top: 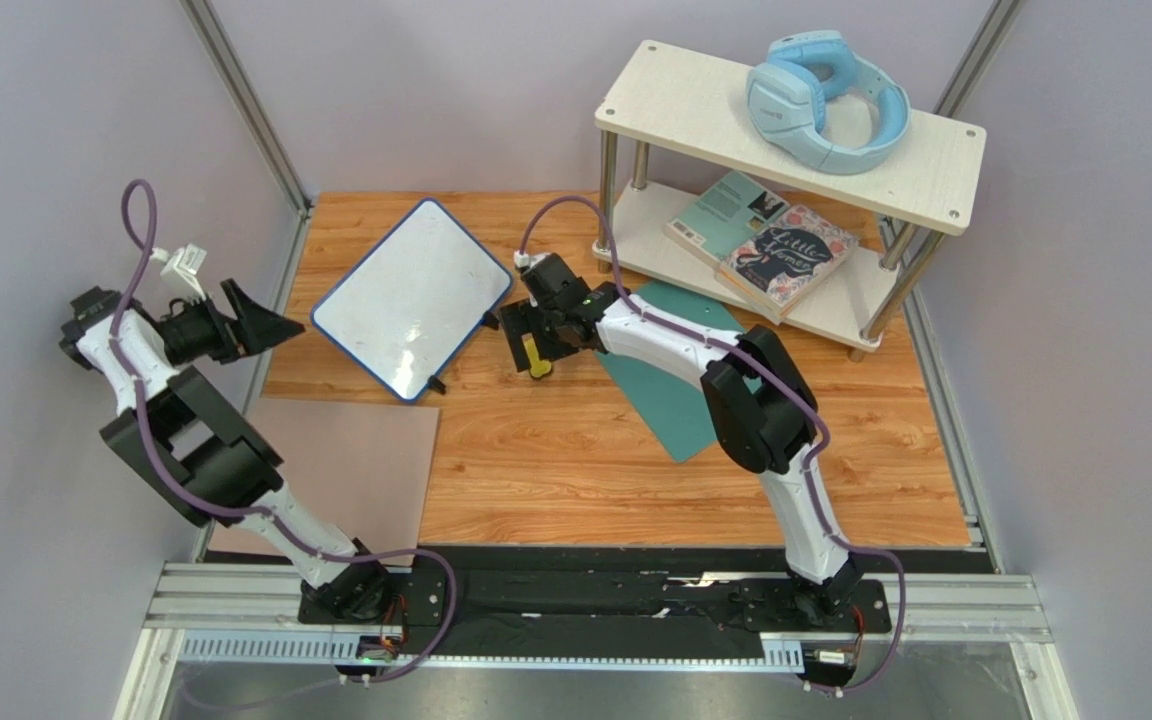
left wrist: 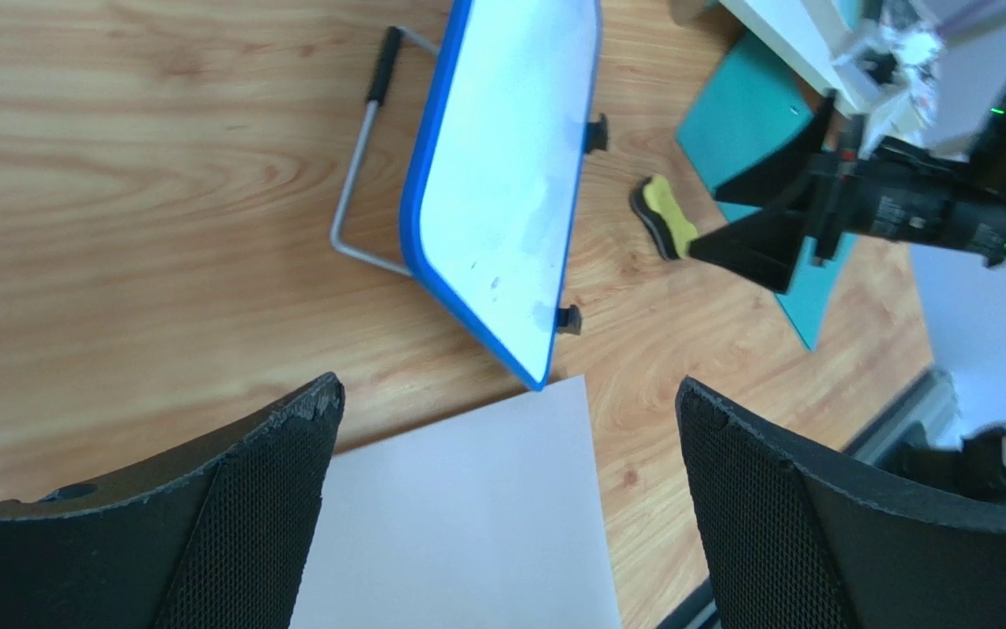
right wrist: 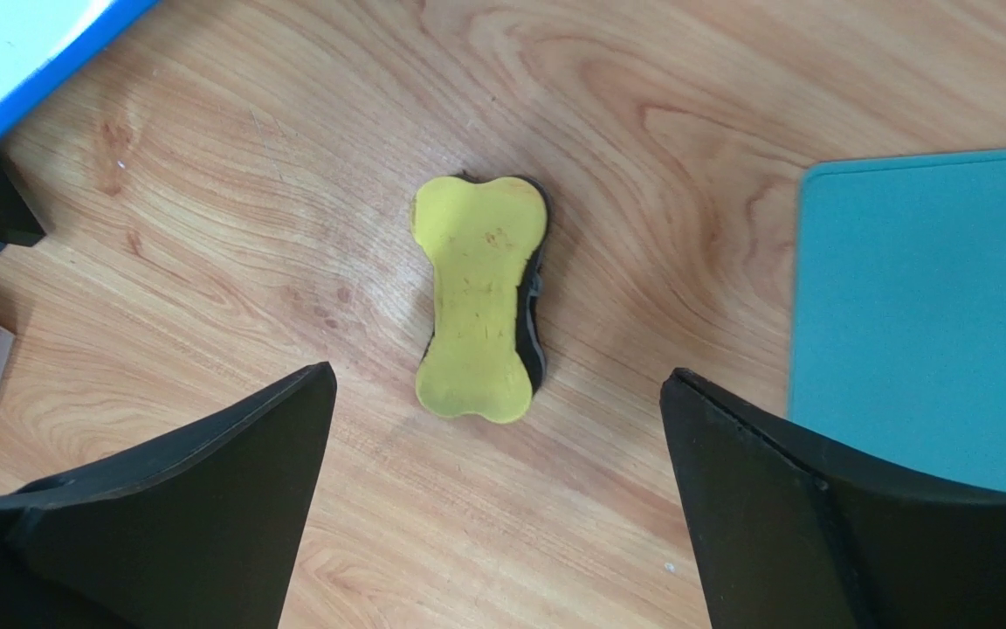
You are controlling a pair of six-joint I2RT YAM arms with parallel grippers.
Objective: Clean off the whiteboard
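Hovering low over the worktop [top: 612, 480], the right fingers [right wrist: 180, 524] are spread wide on either side of the yellow eraser [right wrist: 480, 299]. The eraser lies flat and free of them, well placed for a grab. The whiteboard [top: 414, 297] stands just left of it, propped on a wire stand so its face tilts up for wiping; it looks nearly clean, bar faint smudges. The left fingers [left wrist: 207, 524] hang released and empty, well clear, above the pink mat [top: 372, 450].

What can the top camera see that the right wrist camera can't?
Only the top view: blue headphones on the shelf, books and the left gripper. Only the right wrist view: the yellow eraser and its bone shape close up, under the open right gripper. Both: the eraser, the whiteboard and the teal sheet.
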